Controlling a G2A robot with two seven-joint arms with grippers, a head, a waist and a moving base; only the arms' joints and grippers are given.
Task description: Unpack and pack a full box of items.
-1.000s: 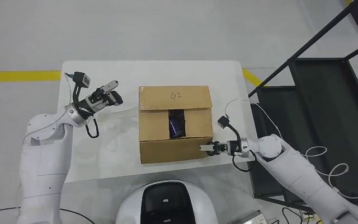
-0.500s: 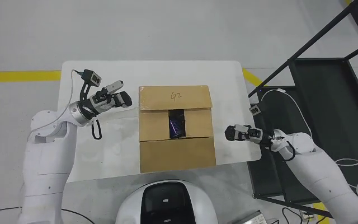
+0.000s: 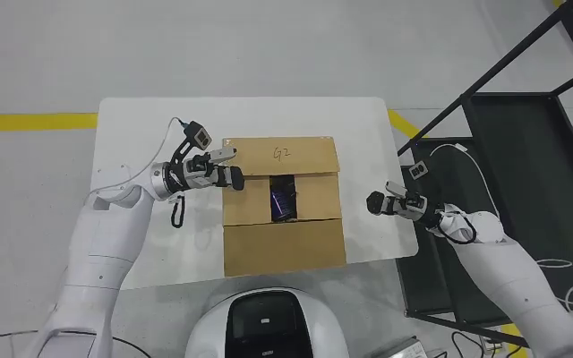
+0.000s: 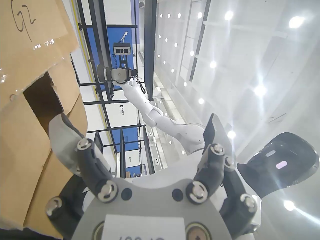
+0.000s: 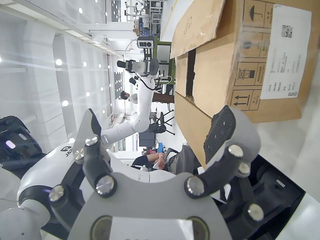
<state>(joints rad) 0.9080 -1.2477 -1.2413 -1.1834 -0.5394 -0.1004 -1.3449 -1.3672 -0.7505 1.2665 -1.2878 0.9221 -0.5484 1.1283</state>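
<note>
A brown cardboard box (image 3: 282, 206) marked with a handwritten label stands in the middle of the white table (image 3: 152, 259). Its top flaps lie nearly closed, and a narrow gap between them shows a dark purple item (image 3: 283, 197) inside. My left gripper (image 3: 235, 176) is open at the box's left upper edge; in the left wrist view one finger (image 4: 62, 128) rests against a flap of the box (image 4: 30, 51). My right gripper (image 3: 374, 203) hangs open to the right of the box, apart from it, and faces the labelled side of the box (image 5: 250, 63) with nothing between its fingers (image 5: 220, 126).
A black metal rack (image 3: 510, 134) stands just off the table's right edge, close behind the right arm. A yellow line (image 3: 45, 121) runs along the floor at the left. Bare table lies to the left of the box and behind it.
My left gripper has moved right, from over the left table area to the box's left edge. My right gripper has drawn back from the box's front right corner to the table's right side.
</note>
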